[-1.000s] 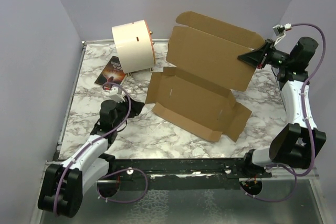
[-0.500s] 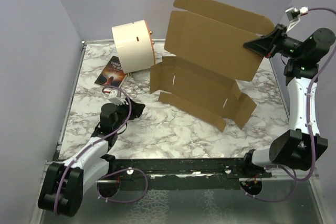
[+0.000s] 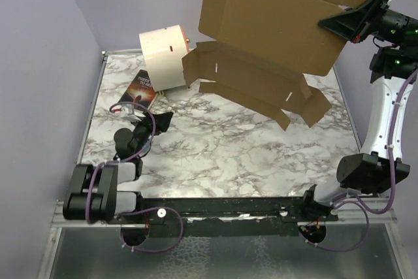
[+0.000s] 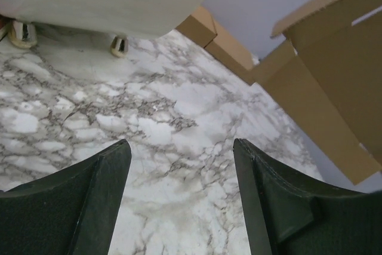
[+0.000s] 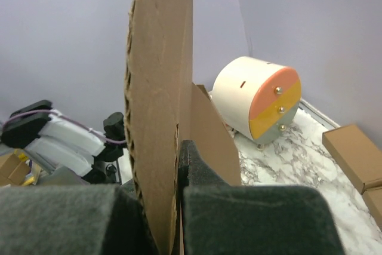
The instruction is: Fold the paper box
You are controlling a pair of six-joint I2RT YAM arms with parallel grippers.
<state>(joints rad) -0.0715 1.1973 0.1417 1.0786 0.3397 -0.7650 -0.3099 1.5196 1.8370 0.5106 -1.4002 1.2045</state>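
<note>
The paper box [image 3: 268, 37] is a large brown die-cut cardboard sheet with flaps and slots. It hangs in the air, clear of the table, over the back right. My right gripper [image 3: 336, 23] is shut on its right edge, high up. In the right wrist view the cardboard edge [image 5: 158, 106] stands pinched between my two pads. My left gripper [image 3: 160, 121] is open and empty, low over the marble at the left. In the left wrist view its fingers [image 4: 89, 195] frame bare marble, with part of the box [image 4: 334, 82] at the right.
A cream cylindrical drum [image 3: 166, 55] with orange and yellow drawer fronts [image 5: 274, 103] stands at the back left. A dark booklet [image 3: 138, 88] lies in front of it. Two small closed brown boxes [image 5: 355, 156] lie on the marble table [image 3: 215, 155].
My right gripper has lifted the paper box up and off the table. My left arm has moved a little, its gripper staying open.
</note>
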